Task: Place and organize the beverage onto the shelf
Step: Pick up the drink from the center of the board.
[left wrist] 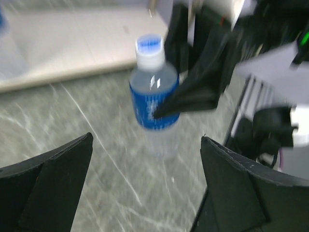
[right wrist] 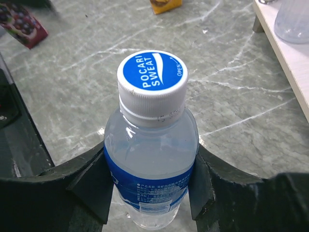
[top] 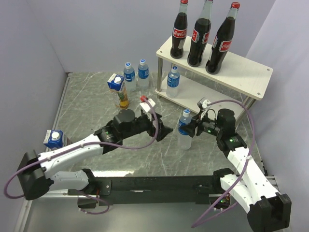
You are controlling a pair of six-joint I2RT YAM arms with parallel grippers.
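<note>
My right gripper [top: 189,126] [right wrist: 150,191] is shut on a small clear blue-labelled water bottle [top: 184,128] [right wrist: 150,159], held upright in front of the shelf [top: 251,72]. My left gripper [top: 163,130] [left wrist: 146,141] is open and empty, just left of that bottle [left wrist: 154,104]. Three red-capped cola bottles [top: 199,36] stand on the shelf's top board. One water bottle [top: 173,81] stands on the lower board. Two more water bottles [top: 136,74] stand on the table left of the shelf. One juice carton [top: 117,90] stands near them, and another [top: 54,138] is at the far left.
Grey walls close in the marble table [top: 96,96] on the left, back and right. The shelf's silver legs [top: 159,72] stand near the two loose water bottles. In the right wrist view the lower board's edge [right wrist: 285,48] lies to the right.
</note>
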